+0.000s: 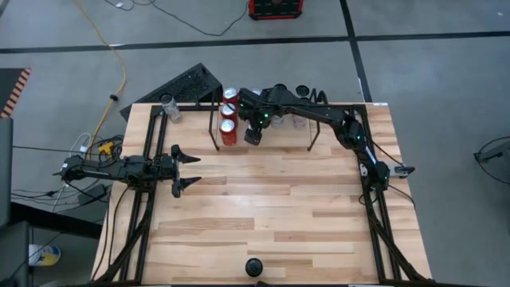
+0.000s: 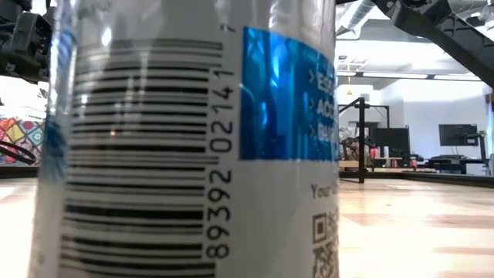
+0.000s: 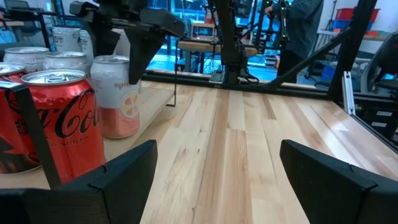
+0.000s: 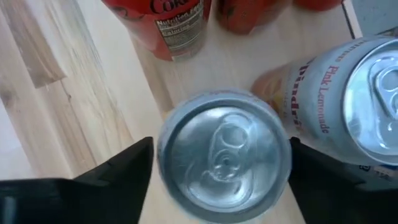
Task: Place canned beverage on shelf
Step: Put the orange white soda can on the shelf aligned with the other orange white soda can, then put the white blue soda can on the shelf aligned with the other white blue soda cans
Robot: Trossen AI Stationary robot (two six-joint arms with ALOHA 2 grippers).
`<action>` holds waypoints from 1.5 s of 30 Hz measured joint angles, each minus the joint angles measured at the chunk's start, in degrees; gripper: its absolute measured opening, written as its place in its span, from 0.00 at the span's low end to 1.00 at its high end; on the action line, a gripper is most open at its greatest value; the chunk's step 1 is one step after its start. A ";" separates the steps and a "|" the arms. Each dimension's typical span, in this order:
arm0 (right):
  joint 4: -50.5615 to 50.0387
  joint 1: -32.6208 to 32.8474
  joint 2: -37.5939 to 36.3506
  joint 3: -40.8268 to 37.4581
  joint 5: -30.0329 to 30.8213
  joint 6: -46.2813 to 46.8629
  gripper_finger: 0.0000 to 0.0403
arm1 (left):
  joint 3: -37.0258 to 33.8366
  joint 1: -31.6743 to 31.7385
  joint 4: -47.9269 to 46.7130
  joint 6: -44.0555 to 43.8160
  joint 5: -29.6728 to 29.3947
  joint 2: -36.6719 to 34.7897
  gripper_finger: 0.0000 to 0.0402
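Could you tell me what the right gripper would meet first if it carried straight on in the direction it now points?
Most likely the silver can directly beneath the open right gripper, centred between its fingers; beyond it lies the shelf's wooden board.

Silver-topped can (image 4: 224, 155): upright on the wood, pull tab unopened, standing between the spread fingers of the right end effector (image 4: 221, 180), just beside a pale Pink Lemonade can (image 4: 348, 106). Shelf (image 1: 217, 123): thin black rod rack at the bench's far edge, red cola cans (image 1: 229, 127) in a row at its left end.
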 joint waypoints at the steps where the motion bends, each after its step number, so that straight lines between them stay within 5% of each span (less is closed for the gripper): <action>1: 0.08 0.00 0.00 0.00 0.06 -0.20 0.84 | 0.00 0.00 0.00 0.00 0.00 0.00 0.81; 11: 0.27 0.02 -0.93 0.65 2.06 -1.44 0.97 | -0.02 0.02 0.00 0.00 0.02 0.00 0.81; 22: -12.66 2.93 -6.46 3.76 3.06 0.48 0.94 | 0.00 0.01 0.02 0.00 0.00 -0.01 0.81; 30: -19.82 11.71 -13.45 3.40 3.21 4.37 0.81 | 0.00 0.01 0.01 0.00 0.00 -0.02 0.81; 34: -19.67 17.77 -19.83 -4.66 4.14 7.25 0.75 | 0.00 0.00 0.02 0.00 0.00 -0.02 0.81; 39: -15.98 27.57 -31.57 -24.66 11.89 19.90 0.70 | 0.00 0.02 0.01 0.00 0.01 -0.01 0.81; 45: 10.17 42.94 -46.11 -52.85 15.34 43.87 0.70 | 0.00 0.00 0.02 0.00 0.00 -0.02 0.81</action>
